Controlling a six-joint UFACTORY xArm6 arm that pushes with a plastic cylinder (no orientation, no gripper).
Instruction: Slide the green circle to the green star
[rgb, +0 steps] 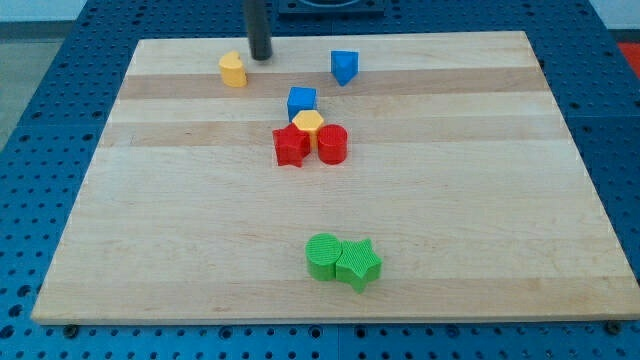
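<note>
My tip sits near the top edge of the bench, left of centre, just to the right of the yellow block and apart from it. The tool is a plain rod: no jaws to spread or press together, and it is pinching nothing.

Green circle lies near the bench's bottom edge, about mid-width. Green star sits on its right side, touching it. Both are well apart from my tip, which is at the opposite end of the bench.

Mid-bench cluster: blue cube at the top, yellow hexagon just below it, red star at lower left, red cylinder at lower right. All four look packed together.

A second blue block stands alone near the top, right of my tip; exact shape unclear.
</note>
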